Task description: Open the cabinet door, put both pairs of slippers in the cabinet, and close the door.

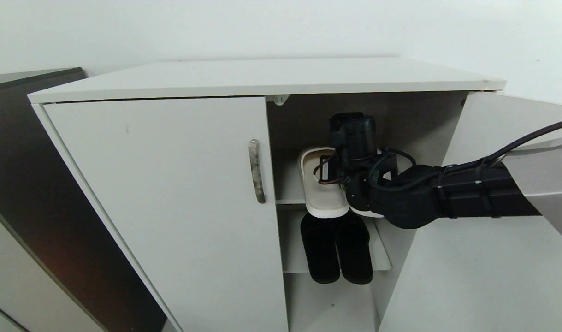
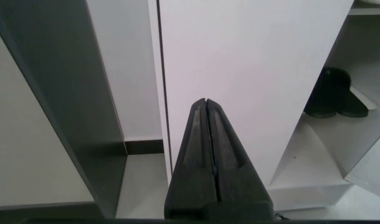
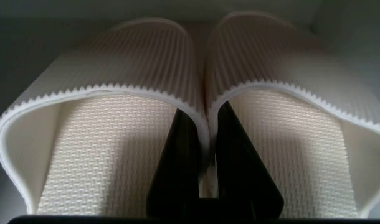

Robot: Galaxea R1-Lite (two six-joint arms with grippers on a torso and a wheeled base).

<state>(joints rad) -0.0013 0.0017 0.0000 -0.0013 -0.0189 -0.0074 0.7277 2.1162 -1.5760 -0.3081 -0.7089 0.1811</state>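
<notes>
The white cabinet (image 1: 262,76) has its right door (image 1: 470,276) swung open. A pair of white slippers (image 1: 320,198) lies on the upper shelf, heels sticking out over its front edge. My right gripper (image 3: 205,118) reaches into the cabinet with one finger inside each white slipper (image 3: 115,143), shut on their touching inner walls. On the shelf below rests a pair of black slippers (image 1: 336,249), also seen from the left wrist (image 2: 333,93). My left gripper (image 2: 205,102) is shut on nothing, low in front of the closed left door (image 2: 240,62).
The left door (image 1: 170,207) is closed and carries a metal handle (image 1: 257,170) at its inner edge. A dark panel (image 1: 36,184) leans at the cabinet's left side. The bottom compartment (image 1: 331,304) under the black slippers holds nothing.
</notes>
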